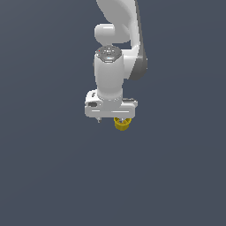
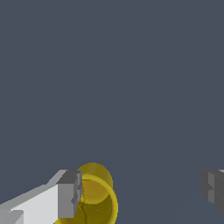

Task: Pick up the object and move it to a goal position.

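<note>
The object, a small mustard-yellow cup [image 1: 122, 124], shows just under the white hand, toward the exterior view's right. In the wrist view the cup [image 2: 98, 197] is seen from above, rim toward the camera, right beside one grey fingertip [image 2: 70, 194] that overlaps its rim. The other fingertip [image 2: 213, 188] stands far from it across a wide gap. My gripper [image 2: 142, 192] is open, and the cup sits off-centre against one finger rather than midway. In the exterior view the gripper [image 1: 112, 118] is low over the surface, its fingers mostly hidden by the hand.
A flat dark grey-blue surface [image 1: 53, 176] fills both views. The white arm [image 1: 117, 35] rises from the hand toward the top of the exterior view. No goal marker shows.
</note>
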{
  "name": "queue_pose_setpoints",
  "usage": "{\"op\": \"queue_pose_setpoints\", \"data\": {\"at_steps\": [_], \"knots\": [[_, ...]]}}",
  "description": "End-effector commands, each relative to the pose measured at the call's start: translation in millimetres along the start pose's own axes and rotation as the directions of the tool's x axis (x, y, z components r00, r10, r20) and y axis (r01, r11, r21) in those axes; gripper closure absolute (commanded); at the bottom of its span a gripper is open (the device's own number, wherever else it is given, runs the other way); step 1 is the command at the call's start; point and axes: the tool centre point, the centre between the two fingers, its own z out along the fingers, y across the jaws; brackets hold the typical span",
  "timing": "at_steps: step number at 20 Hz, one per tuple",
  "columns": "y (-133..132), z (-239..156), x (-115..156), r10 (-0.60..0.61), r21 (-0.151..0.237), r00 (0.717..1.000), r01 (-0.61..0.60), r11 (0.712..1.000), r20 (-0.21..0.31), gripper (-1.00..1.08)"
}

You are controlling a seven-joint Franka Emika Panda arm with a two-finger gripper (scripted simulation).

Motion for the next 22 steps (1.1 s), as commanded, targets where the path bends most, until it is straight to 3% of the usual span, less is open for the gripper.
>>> {"op": "queue_pose_setpoints", "data": {"at_steps": [1, 13, 22], "knots": [[0, 0, 0, 0.0, 0.0, 1.0, 0.0, 1.0, 0.0, -0.2], [12, 4, -4, 0.001, -0.005, 1.0, -0.001, 1.0, 0.013, -0.2], [2, 14, -17, 0.098, 0.046, 0.995, -0.099, 0.994, 0.017, -0.2]]}}
